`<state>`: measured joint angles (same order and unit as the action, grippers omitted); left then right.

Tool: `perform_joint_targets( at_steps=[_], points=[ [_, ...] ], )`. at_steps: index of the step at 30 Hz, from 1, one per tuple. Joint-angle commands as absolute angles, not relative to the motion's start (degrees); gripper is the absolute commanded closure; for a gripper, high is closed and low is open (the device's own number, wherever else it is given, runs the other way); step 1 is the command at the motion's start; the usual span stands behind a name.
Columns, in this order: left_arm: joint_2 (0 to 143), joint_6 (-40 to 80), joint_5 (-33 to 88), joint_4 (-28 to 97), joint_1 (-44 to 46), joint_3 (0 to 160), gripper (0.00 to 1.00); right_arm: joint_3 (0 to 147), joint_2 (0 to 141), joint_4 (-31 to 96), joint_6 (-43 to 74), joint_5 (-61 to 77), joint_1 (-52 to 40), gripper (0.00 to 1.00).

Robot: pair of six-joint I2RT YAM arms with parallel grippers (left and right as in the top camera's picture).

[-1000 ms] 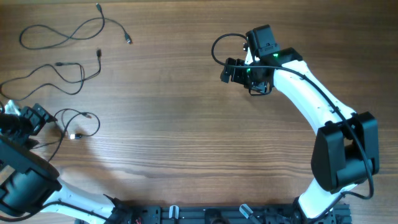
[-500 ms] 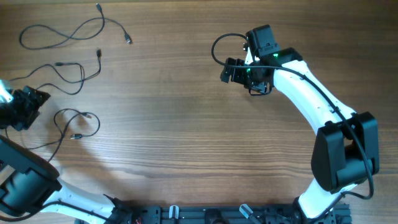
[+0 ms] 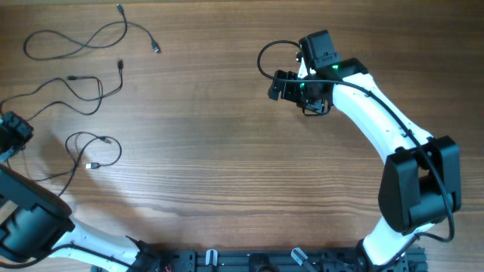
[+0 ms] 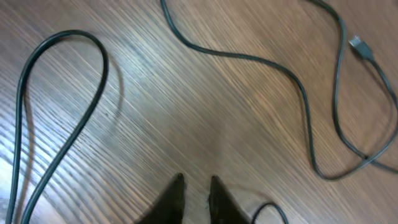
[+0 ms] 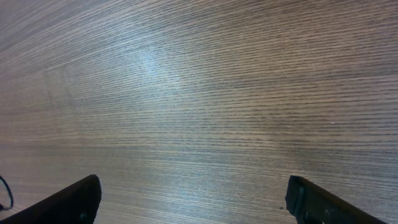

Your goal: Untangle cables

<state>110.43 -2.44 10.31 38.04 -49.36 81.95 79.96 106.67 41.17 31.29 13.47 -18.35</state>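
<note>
Three thin dark cables lie at the table's left: one at the top (image 3: pixel 121 25), one in the middle (image 3: pixel 100 89), and a looped one (image 3: pixel 119 151) below them. My left gripper (image 3: pixel 13 130) is at the far left edge, beside the looped cable and apart from it. In the left wrist view its fingertips (image 4: pixel 178 185) stand almost together over bare wood, and the left gripper (image 4: pixel 196 183) holds nothing. Ahead of it run a cable loop (image 4: pixel 93 46) and a winding cable (image 4: pixel 249 59) with a silvery plug (image 4: pixel 359 45). My right gripper (image 3: pixel 274 85) is open over bare wood (image 5: pixel 193 190), far from the cables.
A thicker black wire (image 3: pixel 263 57) loops from the right arm's wrist. The arm bases sit along the table's front edge (image 3: pixel 242 261). The wooden table (image 3: pixel 227 166) lies between the two arms.
My left gripper has pulled back to the left, away from the looped cable, and its jaws have closed. The right arm has not moved.
</note>
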Motion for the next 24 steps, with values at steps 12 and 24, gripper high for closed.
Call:
perform_joint_targets(
  at_steps=[12, 24],
  points=[
    [117.0, -2.7, -5.6, 33.6, -49.6, 81.7, 0.96, 79.9, 106.7, 41.8, 33.0, 14.0, -18.8, 0.03],
    [117.0, 1.1, -10.6, 35.0, -54.1, 81.7, 0.96, 79.9, 106.7, 42.1, 32.9, 13.5, -18.8, 0.03]
  ],
)
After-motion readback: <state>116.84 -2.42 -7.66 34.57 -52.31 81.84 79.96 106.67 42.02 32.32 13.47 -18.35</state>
